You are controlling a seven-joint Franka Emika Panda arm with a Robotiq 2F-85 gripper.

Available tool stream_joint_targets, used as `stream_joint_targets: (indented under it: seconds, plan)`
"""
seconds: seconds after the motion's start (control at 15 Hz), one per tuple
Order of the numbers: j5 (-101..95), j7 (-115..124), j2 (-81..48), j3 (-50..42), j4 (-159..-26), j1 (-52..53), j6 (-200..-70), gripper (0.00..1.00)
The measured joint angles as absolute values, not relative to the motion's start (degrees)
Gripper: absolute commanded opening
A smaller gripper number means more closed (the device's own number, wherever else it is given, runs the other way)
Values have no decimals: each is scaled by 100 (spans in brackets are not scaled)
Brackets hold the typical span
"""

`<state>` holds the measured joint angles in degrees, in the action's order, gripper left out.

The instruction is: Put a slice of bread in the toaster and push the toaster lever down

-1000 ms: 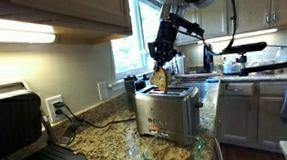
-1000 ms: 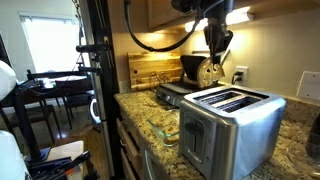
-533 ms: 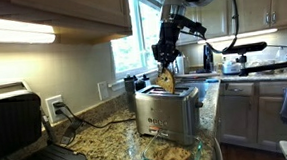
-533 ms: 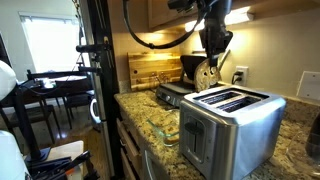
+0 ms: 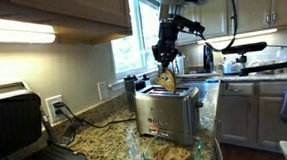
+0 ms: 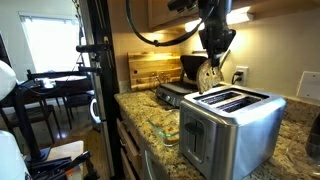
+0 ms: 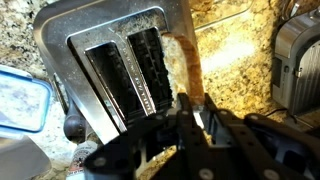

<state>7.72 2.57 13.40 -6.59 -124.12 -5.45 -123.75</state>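
We have the gripper (image 5: 163,55) clamped on the top edge of the slice of bread (image 5: 164,81), slice hanging upright. The bread is in the air just over the toaster (image 5: 166,114), not in a slot. In the wrist view the slice (image 7: 186,65) sits over the toaster's (image 7: 100,35) rim, beside the slots, not lined up. The toaster stands on the granite counter (image 5: 102,138), with the black grill press (image 5: 16,123) well apart.

one toaster (image 5: 169,113), two slices of bread (image 5: 165,81), one grill press (image 5: 11,123)
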Motion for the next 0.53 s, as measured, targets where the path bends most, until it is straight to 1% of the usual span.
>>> stream_joint_targets:
  seconds: [0.53]
  plan:
    - [712, 257, 1090, -649, -12177, -545, -12375, 5]
